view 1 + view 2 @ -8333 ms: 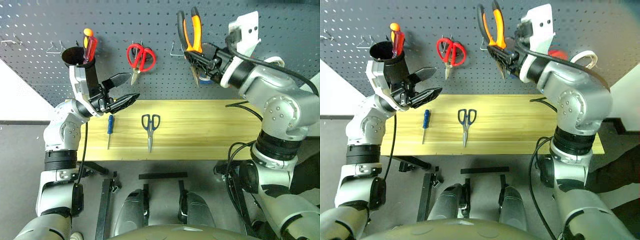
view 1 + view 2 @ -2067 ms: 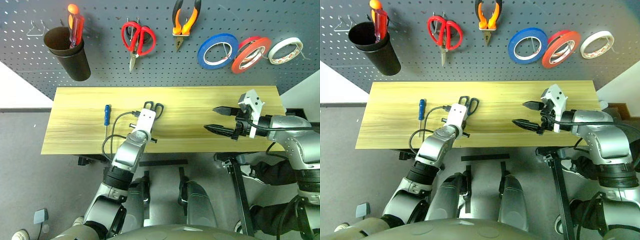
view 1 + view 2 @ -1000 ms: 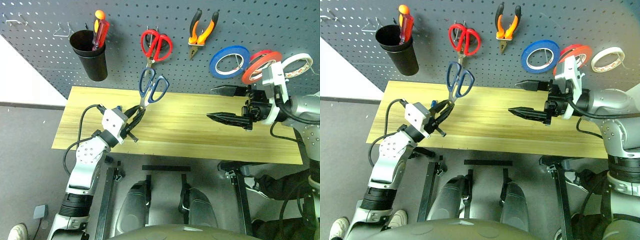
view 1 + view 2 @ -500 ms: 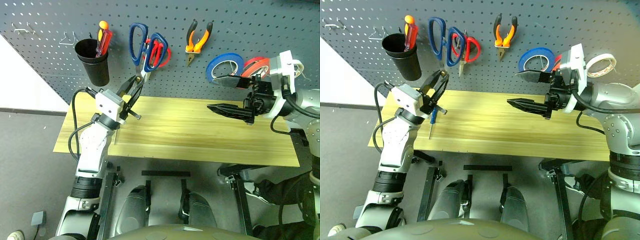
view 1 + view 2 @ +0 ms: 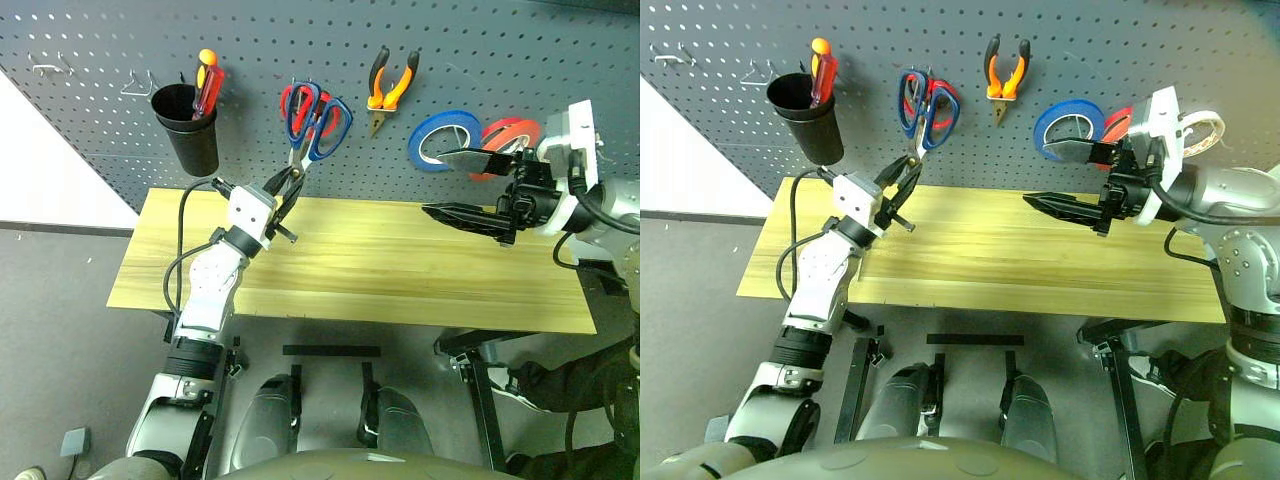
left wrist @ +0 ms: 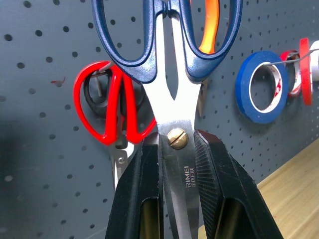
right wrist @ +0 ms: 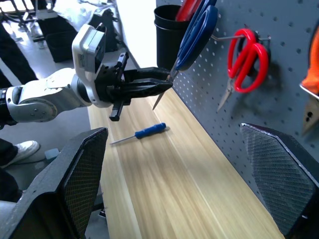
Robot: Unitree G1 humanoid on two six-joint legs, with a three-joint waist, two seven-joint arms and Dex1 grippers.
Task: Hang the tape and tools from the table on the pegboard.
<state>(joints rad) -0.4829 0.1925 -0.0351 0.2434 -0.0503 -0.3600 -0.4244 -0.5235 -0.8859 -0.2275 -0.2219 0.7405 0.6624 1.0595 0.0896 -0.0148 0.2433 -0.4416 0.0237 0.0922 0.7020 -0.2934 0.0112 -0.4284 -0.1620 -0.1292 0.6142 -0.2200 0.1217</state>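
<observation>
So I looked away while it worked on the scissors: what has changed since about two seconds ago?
The left gripper, shut on the dark blue-handled scissors, lifted them off the light wooden table up to the grey pegboard. The open right gripper rose. The small blue-handled screwdriver stayed put.

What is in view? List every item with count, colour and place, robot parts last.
Pegboard: one, dark grey, behind the table.
Table: one, light wood, below the pegboard.
Cup: one, black, hanging on pegboard, far left.
Screwdriver in cup: one, red and orange.
Red scissors: one pair, hanging on pegboard.
Blue scissors: one pair, held by the blades, handles up in front of the red pair.
Pliers: one, orange and black, hanging.
Tape rolls: blue, red, white, hanging in a row.
Blue screwdriver: one, on table.
Left gripper: shut on blue scissors.
Right gripper: open, holding nothing.
</observation>
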